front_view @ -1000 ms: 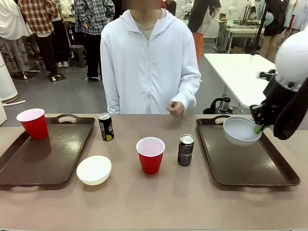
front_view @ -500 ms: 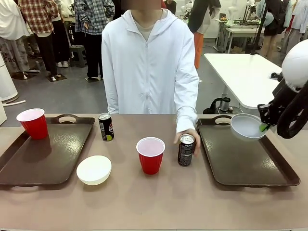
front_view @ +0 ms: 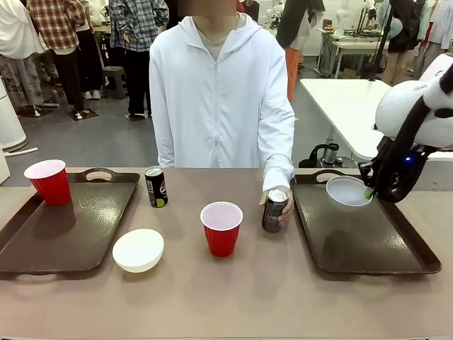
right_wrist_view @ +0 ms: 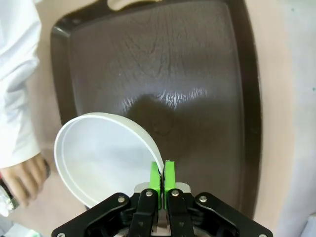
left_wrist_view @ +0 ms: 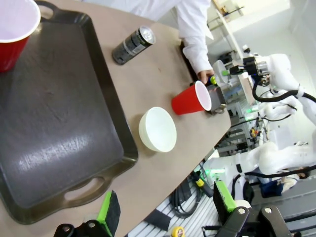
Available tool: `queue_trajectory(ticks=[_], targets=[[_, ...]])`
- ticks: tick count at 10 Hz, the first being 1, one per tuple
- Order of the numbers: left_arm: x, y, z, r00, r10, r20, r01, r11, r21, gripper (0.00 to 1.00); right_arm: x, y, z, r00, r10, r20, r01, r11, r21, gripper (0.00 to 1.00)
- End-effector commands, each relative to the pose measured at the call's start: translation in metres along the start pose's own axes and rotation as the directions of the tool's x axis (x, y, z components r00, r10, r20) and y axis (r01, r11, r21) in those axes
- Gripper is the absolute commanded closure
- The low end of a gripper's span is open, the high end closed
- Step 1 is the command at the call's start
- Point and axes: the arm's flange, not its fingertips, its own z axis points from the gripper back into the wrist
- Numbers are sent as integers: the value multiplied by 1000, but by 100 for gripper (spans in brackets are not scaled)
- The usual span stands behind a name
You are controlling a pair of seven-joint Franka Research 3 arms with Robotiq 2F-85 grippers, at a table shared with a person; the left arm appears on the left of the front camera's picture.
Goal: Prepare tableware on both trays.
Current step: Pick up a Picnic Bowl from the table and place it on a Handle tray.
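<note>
The right gripper (right_wrist_view: 161,171) pinches the bowl (right_wrist_view: 103,158) tight by its rim above the right tray (right_wrist_view: 207,64) (so it can go down inside). The left gripper (left_wrist_view: 167,206) is wide open, empty.

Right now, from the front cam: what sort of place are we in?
Probably an open lab or demo hall, not a dining room: onlookers stand on a bare grey floor behind the person, and a white worktable stands at the far right.

Right gripper (front_view: 368,192), raised, pads clamped on bowl (front_view: 345,191) rim; left gripper (left_wrist_view: 165,207), jaws wide apart.
</note>
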Motion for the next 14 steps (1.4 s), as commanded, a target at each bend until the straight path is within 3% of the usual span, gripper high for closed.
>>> queue_trajectory(ticks=[1, 4, 5, 6, 7, 14], targets=[[-1, 0, 1, 1000, -12, -4, 12, 1000, -8, 0, 18, -1, -11, 999, -38, -23, 38, 999, -38, 100], [-1, 0, 1, 1000, -12, -4, 12, 1000, -8, 0, 2, -8, -8, 998, -46, -39, 44, 998, -45, 100], [-1, 0, 1, 1000, -12, -4, 12, 1000, -8, 0, -43, -9, 1, 982, -40, -186, 20, 994, -108, 100], [-1, 0, 1, 1000, -12, -4, 12, 1000, -8, 0, -101, -14, 14, 959, 39, -282, -82, 986, -142, 100], [-1, 0, 1, 1000, -12, -4, 12, 1000, -8, 0, -132, -18, 22, 952, 61, -299, -100, 988, -117, 100], [-1, 0, 1, 1000, -12, -4, 12, 1000, -8, 0, -127, -10, 20, 967, 57, -250, -82, 992, -92, 100]])
